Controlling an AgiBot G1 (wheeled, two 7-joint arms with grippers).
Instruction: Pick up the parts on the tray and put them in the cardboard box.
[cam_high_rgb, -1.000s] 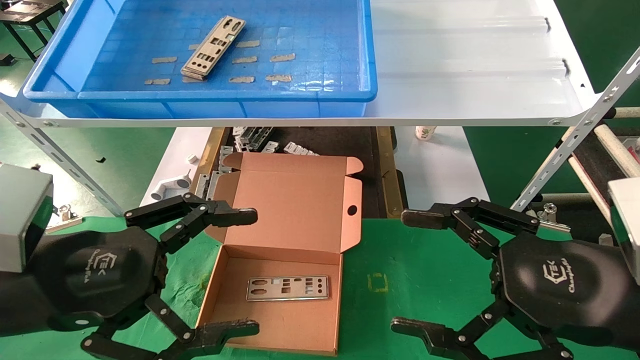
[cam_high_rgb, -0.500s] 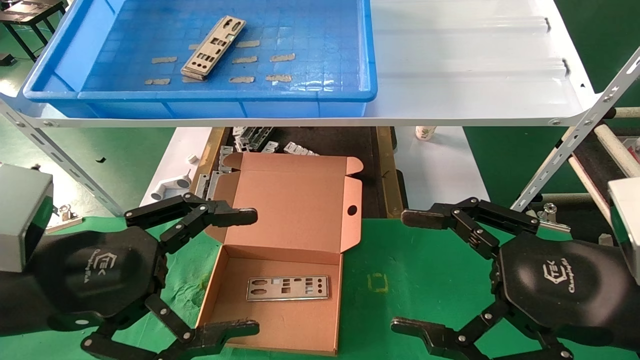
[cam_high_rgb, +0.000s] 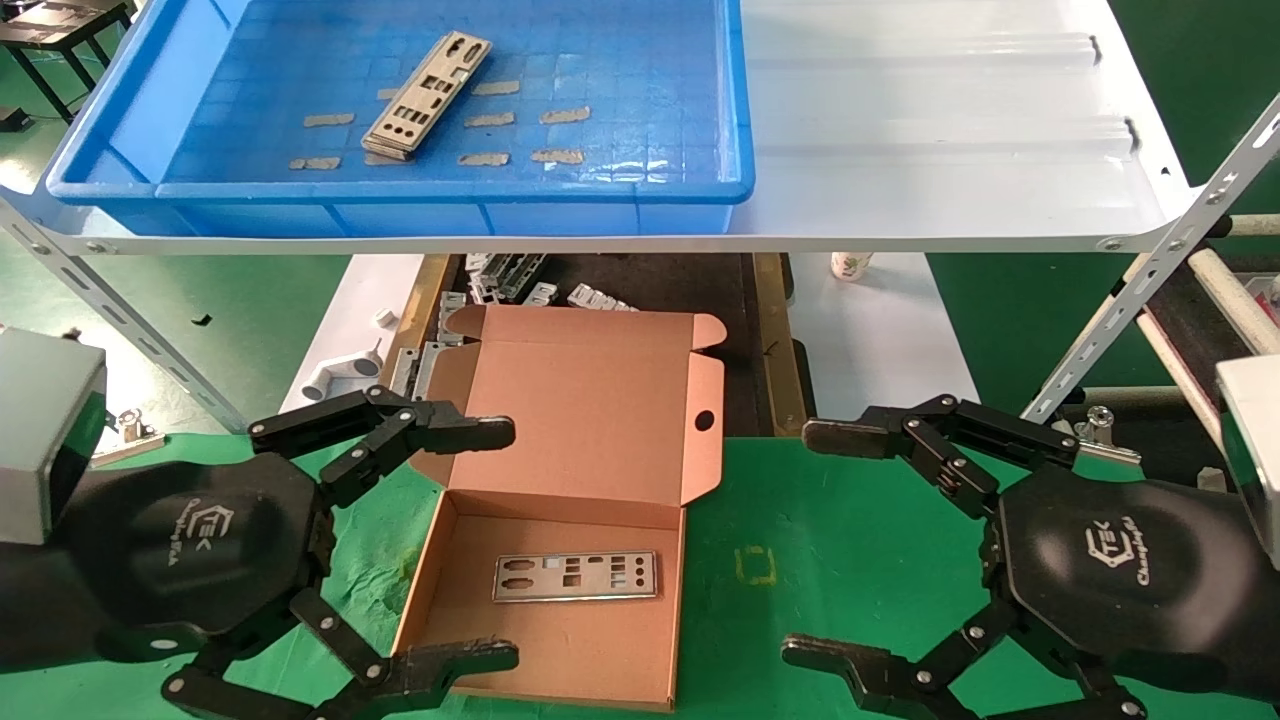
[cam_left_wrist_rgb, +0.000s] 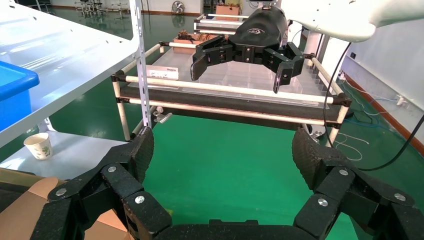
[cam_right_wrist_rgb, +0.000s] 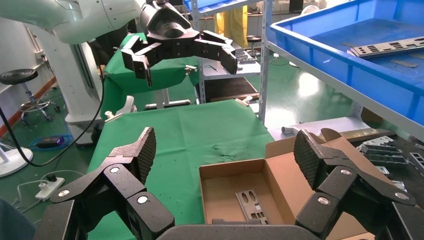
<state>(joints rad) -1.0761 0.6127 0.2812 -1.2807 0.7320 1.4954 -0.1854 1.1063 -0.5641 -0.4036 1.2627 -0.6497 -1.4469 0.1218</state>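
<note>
A small stack of silver punched parts (cam_high_rgb: 427, 95) lies at an angle on the floor of the blue tray (cam_high_rgb: 400, 188) up on the white shelf. Below it the cardboard box (cam_high_rgb: 560, 650) stands open on the green cloth, lid leaning back. One flat part (cam_high_rgb: 575, 577) rests on its floor, also seen in the right wrist view as a plate (cam_right_wrist_rgb: 253, 205). My left gripper (cam_high_rgb: 495, 545) hangs open beside the box's left wall, empty. My right gripper (cam_high_rgb: 815, 545) hangs open over the cloth to the box's right, empty.
The white shelf (cam_high_rgb: 940, 130) overhangs the space behind the box, held by slanted perforated struts (cam_high_rgb: 1150, 290). Grey brackets (cam_high_rgb: 505, 280) and a white pipe fitting (cam_high_rgb: 340, 375) lie on the surface under it. A paper cup (cam_high_rgb: 850, 265) stands further right.
</note>
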